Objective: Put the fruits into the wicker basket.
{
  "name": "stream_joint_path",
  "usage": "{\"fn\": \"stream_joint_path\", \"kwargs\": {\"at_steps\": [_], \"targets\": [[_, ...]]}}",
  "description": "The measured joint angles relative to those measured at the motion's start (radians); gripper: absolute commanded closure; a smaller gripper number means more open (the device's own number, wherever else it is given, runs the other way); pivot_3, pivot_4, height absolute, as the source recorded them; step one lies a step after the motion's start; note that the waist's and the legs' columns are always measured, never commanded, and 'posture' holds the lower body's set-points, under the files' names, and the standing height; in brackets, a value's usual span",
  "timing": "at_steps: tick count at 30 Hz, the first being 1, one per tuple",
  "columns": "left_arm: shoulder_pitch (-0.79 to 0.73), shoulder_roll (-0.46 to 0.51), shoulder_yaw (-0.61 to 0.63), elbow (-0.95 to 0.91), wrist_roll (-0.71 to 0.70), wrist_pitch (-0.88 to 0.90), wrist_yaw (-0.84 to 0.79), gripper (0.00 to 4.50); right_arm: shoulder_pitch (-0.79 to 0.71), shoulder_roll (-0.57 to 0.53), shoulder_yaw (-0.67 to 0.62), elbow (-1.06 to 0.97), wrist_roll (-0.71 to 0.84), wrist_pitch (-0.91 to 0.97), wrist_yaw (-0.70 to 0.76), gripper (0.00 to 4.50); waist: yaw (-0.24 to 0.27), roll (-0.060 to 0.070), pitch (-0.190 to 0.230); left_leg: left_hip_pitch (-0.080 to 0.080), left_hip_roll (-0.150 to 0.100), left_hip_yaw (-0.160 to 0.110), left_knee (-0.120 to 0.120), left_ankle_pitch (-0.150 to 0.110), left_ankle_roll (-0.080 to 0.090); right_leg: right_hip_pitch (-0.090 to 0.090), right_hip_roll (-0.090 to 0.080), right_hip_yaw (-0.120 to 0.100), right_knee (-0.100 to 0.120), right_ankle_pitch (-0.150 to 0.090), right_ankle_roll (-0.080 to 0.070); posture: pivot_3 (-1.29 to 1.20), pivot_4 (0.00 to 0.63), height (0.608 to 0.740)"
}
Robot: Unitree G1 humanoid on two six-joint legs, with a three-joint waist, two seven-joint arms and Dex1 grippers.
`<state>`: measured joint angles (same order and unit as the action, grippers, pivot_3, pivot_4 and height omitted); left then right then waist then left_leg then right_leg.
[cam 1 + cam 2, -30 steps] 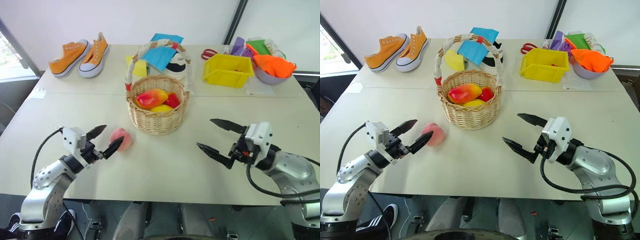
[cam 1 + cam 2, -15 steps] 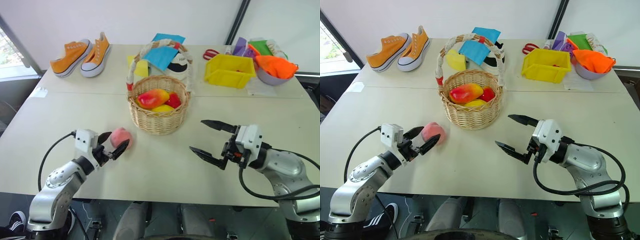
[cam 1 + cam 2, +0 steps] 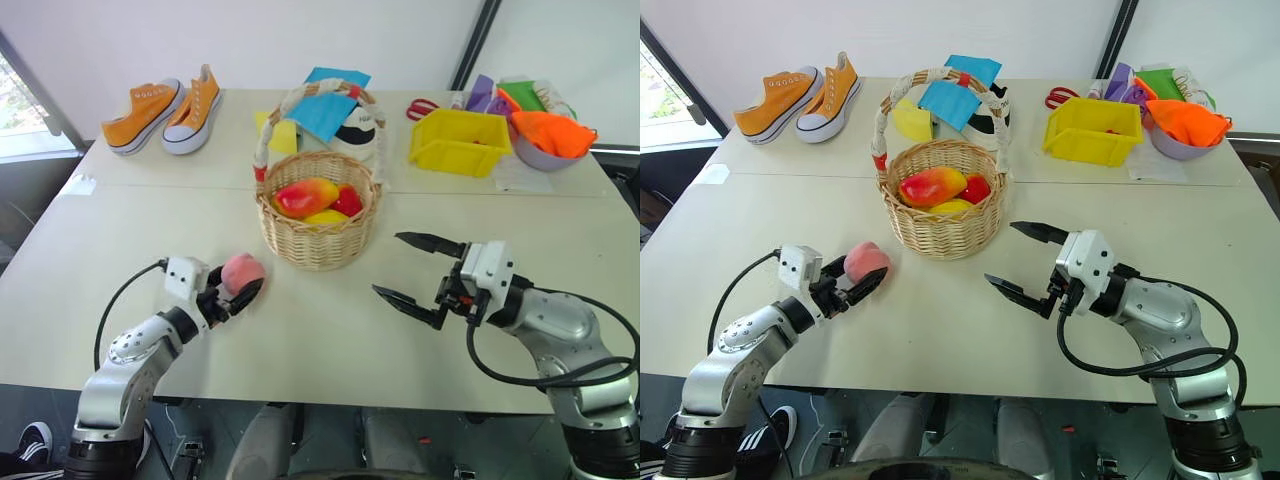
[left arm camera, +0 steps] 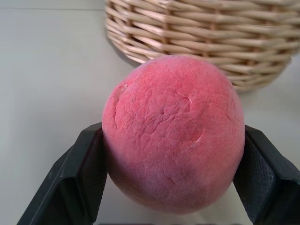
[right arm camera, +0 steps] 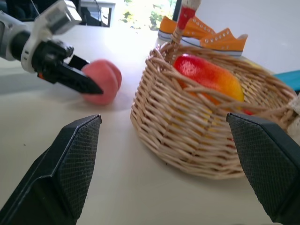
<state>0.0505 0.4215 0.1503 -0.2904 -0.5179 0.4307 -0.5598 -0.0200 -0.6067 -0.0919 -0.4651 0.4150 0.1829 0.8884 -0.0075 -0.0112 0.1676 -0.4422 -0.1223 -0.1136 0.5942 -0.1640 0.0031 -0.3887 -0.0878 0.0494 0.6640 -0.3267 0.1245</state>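
Grasp step: left gripper clamped on peach, on table just short of basket. Mango already inside. Right gripper spread wide, empty. Next: lift over rim, then release.

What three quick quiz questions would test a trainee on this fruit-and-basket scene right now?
1. True or false: the left gripper is shut on the peach.
2. Where is the mango: A) on the table, B) in the wicker basket, C) in the yellow bin?
3. What state is the right gripper in?

Key: 1 true; 2 B; 3 open and empty, near the basket.
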Motion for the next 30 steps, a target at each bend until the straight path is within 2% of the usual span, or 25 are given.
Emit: {"fn": "stream_joint_path", "kwargs": {"at_steps": [4,6,9,14,20,25,30], "targets": [[0.064,0.050,0.052,-0.025,-0.039,-0.061,-0.106,1.29,0.011,0.003,0.001,-0.001,0.004,-0.003,-0.008,0.00,-0.006,0.000,0.000,0.000,0.000,0.000,-0.001,0.000,0.000,0.000,0.000,0.000,0.000,0.000,0.000,0.00,0.150,0.740],[0.096,0.067,0.108,-0.039,-0.126,-0.057,-0.178,1.29,0.010,0.012,-0.003,-0.001,0.021,-0.002,-0.019,0.00,-0.003,0.000,0.000,0.000,0.000,0.000,-0.001,0.000,0.000,0.000,0.000,0.000,0.000,-0.001,-0.003,0.00,0.150,0.740],[0.083,0.085,0.162,-0.051,-0.212,-0.034,-0.202,1.29,0.008,0.016,-0.004,-0.001,0.027,-0.002,-0.029,0.00,0.002,0.000,0.000,0.000,0.000,0.000,0.000,0.000,0.000,0.001,0.000,0.000,0.000,-0.002,-0.003,0.00,0.150,0.740],[-0.187,0.094,0.119,-0.118,-0.321,0.116,-0.086,1.29,-0.033,0.044,0.004,0.009,0.033,0.005,-0.063,0.00,0.020,-0.002,-0.001,0.000,-0.001,0.000,0.002,0.000,0.000,0.001,0.000,0.000,0.000,0.001,0.001,0.00,0.150,0.740],[-0.360,-0.005,-0.006,-0.070,-0.270,0.146,0.017,1.29,-0.047,0.068,0.017,0.029,0.026,0.004,-0.090,0.00,0.017,-0.001,-0.001,0.000,0.000,0.001,0.001,0.001,0.003,0.000,0.001,0.001,0.002,0.002,0.004,0.00,0.150,0.740],[-0.489,-0.075,-0.091,-0.020,-0.173,0.112,0.061,1.29,-0.064,0.080,0.042,0.031,0.017,0.007,-0.112,0.00,0.018,-0.002,-0.001,0.000,-0.001,0.001,0.002,0.002,0.003,0.001,0.001,0.000,0.001,0.002,0.004,0.00,0.150,0.740],[-0.585,-0.152,-0.119,0.140,-0.063,0.077,0.127,1.29,-0.071,0.090,0.061,0.031,0.003,0.009,-0.136,0.00,0.019,-0.002,-0.001,0.000,-0.001,0.001,0.002,0.002,0.003,0.001,0.001,0.000,0.001,0.002,0.005,0.00,0.150,0.740]]}}
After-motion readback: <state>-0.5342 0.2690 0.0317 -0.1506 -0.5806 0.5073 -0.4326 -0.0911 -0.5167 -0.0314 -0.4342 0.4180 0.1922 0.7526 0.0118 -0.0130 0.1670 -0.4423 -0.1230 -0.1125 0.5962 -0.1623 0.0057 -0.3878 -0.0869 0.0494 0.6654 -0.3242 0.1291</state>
